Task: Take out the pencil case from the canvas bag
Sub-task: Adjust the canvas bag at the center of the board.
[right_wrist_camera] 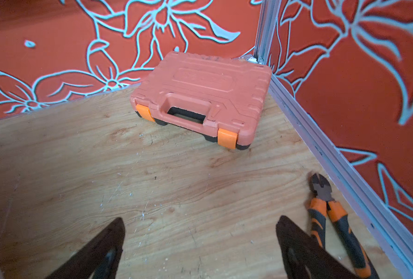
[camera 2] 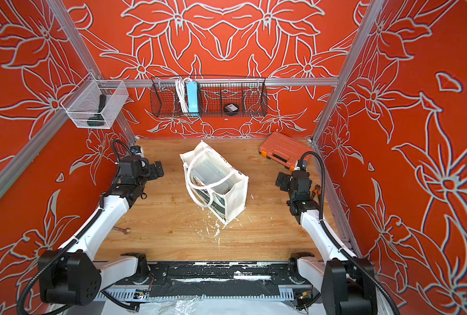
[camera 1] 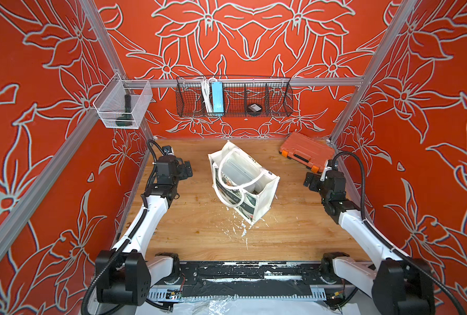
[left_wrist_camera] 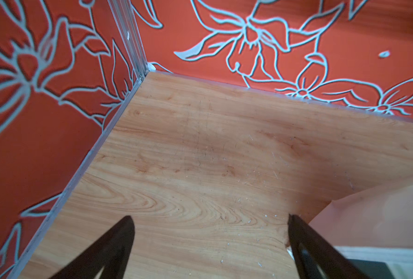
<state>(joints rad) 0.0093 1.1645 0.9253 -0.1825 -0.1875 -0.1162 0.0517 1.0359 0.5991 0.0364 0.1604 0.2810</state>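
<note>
The canvas bag [camera 1: 265, 199] [camera 2: 238, 196] stands upright mid-table in both top views, mouth open, white handles looped over it, its dark printed panel facing the front. A pale grey flat pencil case [camera 1: 238, 170] [camera 2: 210, 171] shows inside the mouth. My left gripper [camera 1: 187, 169] [camera 2: 157, 170] hangs open to the bag's left, apart from it. In the left wrist view the left gripper [left_wrist_camera: 209, 217] has only bare wood between its fingers, with the bag's cloth [left_wrist_camera: 369, 217] beside one finger. My right gripper [camera 1: 310, 181] [camera 2: 281, 181] [right_wrist_camera: 200, 218] is open and empty to the bag's right.
An orange tool case [camera 1: 306, 152] [right_wrist_camera: 200, 96] lies in the back right corner. Orange-handled pliers [right_wrist_camera: 326, 212] lie by the right wall near my right gripper. A wrench [camera 2: 122, 230] lies under my left arm. White flecks [camera 1: 240, 231] dot the wooden table [camera 1: 199, 223]. A wire basket [camera 1: 233, 98] hangs on the back wall.
</note>
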